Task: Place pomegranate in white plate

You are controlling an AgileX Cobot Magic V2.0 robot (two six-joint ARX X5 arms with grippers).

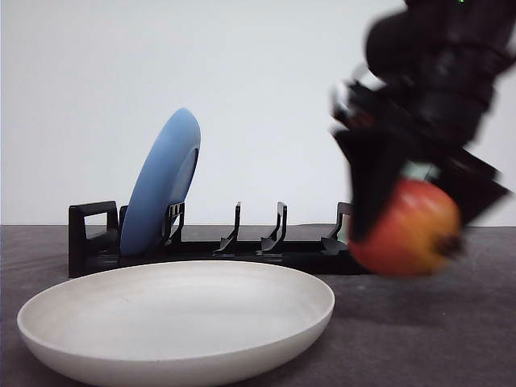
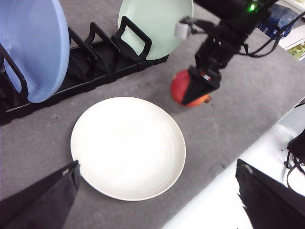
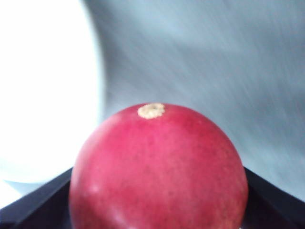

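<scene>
Right tool (image 1: 407,222) blurred, clamped on pomegranate (image 1: 405,228), fingertips hidden; beside white plate (image 1: 173,322). Left tool (image 2: 157,200): state indiscernible.

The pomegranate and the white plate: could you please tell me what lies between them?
Just bare grey tabletop, as the left wrist view shows: the pomegranate, held in the right claw, sits beside the white plate.

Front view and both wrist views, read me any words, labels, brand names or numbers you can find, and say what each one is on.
No readable text in any view.
White plate, blue plate, pale green plate, black dish rack: no markings visible.
Pomegranate: no sticker visible.
Right pincer: a small red-and-white patch, too blurred to read.
Blue items at the table's far edge: too small to read.
</scene>
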